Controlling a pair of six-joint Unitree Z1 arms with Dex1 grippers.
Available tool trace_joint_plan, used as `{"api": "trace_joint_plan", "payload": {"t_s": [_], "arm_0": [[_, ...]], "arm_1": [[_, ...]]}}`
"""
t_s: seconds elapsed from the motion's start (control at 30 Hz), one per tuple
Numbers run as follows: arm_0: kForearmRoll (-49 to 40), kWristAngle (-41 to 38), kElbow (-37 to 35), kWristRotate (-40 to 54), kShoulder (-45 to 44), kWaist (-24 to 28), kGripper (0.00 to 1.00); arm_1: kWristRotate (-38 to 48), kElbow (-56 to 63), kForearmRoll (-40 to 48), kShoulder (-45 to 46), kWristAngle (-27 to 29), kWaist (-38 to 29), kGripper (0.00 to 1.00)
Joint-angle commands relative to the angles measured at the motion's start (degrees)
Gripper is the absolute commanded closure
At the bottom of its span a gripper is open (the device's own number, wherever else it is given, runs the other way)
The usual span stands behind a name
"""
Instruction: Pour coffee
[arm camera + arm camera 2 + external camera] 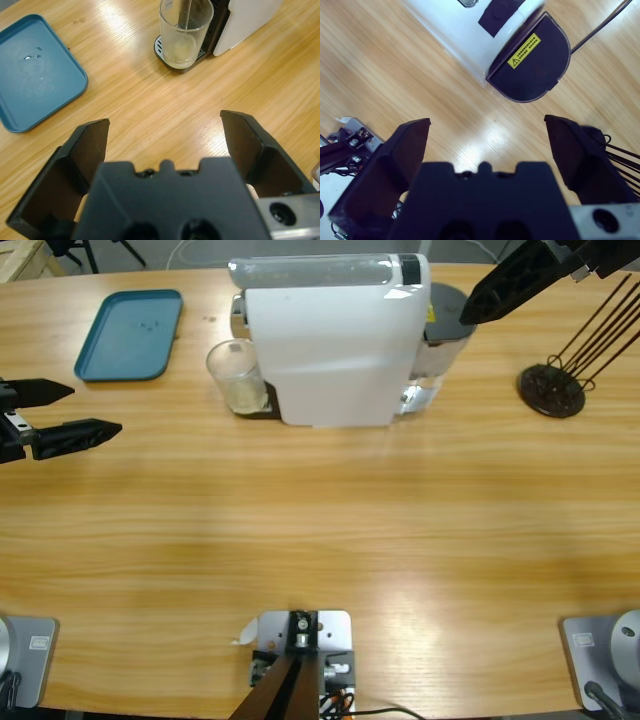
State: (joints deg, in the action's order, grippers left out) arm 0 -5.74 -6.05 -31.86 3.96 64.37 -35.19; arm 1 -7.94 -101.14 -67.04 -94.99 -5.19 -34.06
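Observation:
A white coffee machine [330,340] stands at the back middle of the table. A clear glass [237,377] sits on its black drip tray, under the spout. The glass [185,32] holds a shallow layer of pale coffee [181,50]. My left gripper [95,410] is open at the table's left edge, well short of the glass and pointing toward it, with nothing between its jaws [165,135]. My right gripper [475,308] hangs open above the dark water tank lid [532,60] at the machine's right end, holding nothing [487,145].
A teal tray [130,333] lies at the back left with a few droplets on it [35,75]. A black wire stand [552,390] sits at the right. Bare wooden table [320,540] spreads in front of the machine.

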Motion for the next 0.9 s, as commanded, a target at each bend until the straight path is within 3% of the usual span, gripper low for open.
{"api": "trace_joint_plan", "payload": {"t_s": [0.03,0.23,0.3,0.37,0.73,0.9], "arm_0": [[0.64,-0.11,2.08,0.53,-0.83,-0.41,0.044],[0.71,-0.11,2.15,0.53,-0.74,-0.41,0.046],[0.73,-0.11,2.15,0.53,-0.74,-0.41,0.046],[0.73,-0.11,2.15,0.53,-0.74,-0.41,0.046],[0.73,-0.16,2.15,0.53,-0.57,-0.41,0.046],[0.73,-0.19,2.15,0.53,-0.30,-0.41,0.046]], "arm_1": [[-0.33,1.03,-0.55,-0.97,0.09,-0.57,0.000],[-0.31,4.34,2.79,1.95,1.27,-0.57,0.006],[0.50,14.16,13.48,10.23,3.59,-1.22,0.091],[2.79,24.99,23.50,18.12,4.93,-1.54,0.113],[4.72,57.27,38.12,38.25,2.10,-1.54,0.087],[4.42,69.39,51.50,43.73,0.31,-1.54,0.044]]}}
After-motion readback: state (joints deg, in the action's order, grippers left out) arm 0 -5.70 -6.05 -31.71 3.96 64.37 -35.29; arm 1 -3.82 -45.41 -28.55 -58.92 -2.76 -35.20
